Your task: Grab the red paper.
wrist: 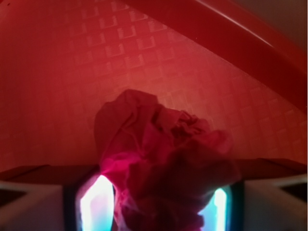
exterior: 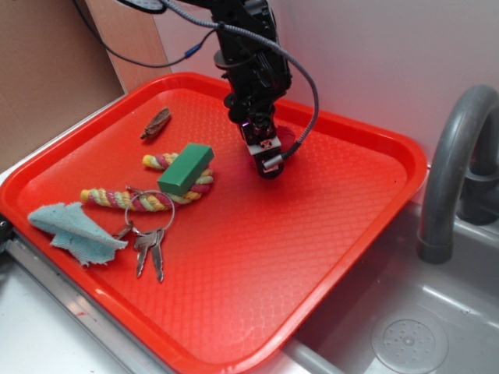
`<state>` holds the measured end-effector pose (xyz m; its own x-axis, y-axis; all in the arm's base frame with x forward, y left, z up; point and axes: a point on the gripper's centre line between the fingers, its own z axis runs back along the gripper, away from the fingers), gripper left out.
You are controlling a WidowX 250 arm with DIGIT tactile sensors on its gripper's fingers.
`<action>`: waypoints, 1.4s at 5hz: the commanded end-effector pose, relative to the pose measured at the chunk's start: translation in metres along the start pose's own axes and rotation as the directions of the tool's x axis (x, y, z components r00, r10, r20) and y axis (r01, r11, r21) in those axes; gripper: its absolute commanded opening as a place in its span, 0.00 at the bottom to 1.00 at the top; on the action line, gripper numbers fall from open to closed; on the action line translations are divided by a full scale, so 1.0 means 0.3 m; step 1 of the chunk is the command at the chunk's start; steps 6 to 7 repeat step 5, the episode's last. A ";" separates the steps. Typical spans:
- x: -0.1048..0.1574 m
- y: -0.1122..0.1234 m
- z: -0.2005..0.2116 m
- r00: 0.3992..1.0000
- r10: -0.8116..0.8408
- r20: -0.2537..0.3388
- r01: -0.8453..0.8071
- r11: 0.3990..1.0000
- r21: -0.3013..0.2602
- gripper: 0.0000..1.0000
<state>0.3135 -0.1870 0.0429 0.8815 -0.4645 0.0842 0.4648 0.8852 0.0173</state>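
The red paper (wrist: 159, 144), a crumpled dark crimson ball, fills the gap between my two fingers in the wrist view, flanked by the left pad (wrist: 98, 202) and the right pad (wrist: 222, 207) and bulging out above them. From the exterior view only a sliver of the red paper (exterior: 293, 139) shows behind the gripper (exterior: 265, 160), which is lowered to the surface of the red tray (exterior: 312, 257) near its back middle. The gripper (wrist: 163, 204) is closing on the paper.
On the tray's left half lie a green block (exterior: 185, 167) on a coloured rope (exterior: 125, 199), keys on a ring (exterior: 148, 245), a blue cloth (exterior: 74, 230) and a small brown piece (exterior: 156, 123). A grey faucet (exterior: 456, 156) and sink (exterior: 405, 335) lie right. The tray's raised rim (wrist: 240, 33) runs just behind the paper.
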 end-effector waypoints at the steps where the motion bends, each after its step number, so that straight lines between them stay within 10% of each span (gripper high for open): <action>1: -0.014 0.018 0.178 0.993 0.113 0.038 -0.115 0.992 0.046 0.00; 4: -0.296 0.110 0.683 0.799 0.584 0.145 -0.585 0.810 -0.040 0.00; 7: -0.350 0.136 0.767 0.778 0.595 0.202 -0.599 0.799 -0.051 0.00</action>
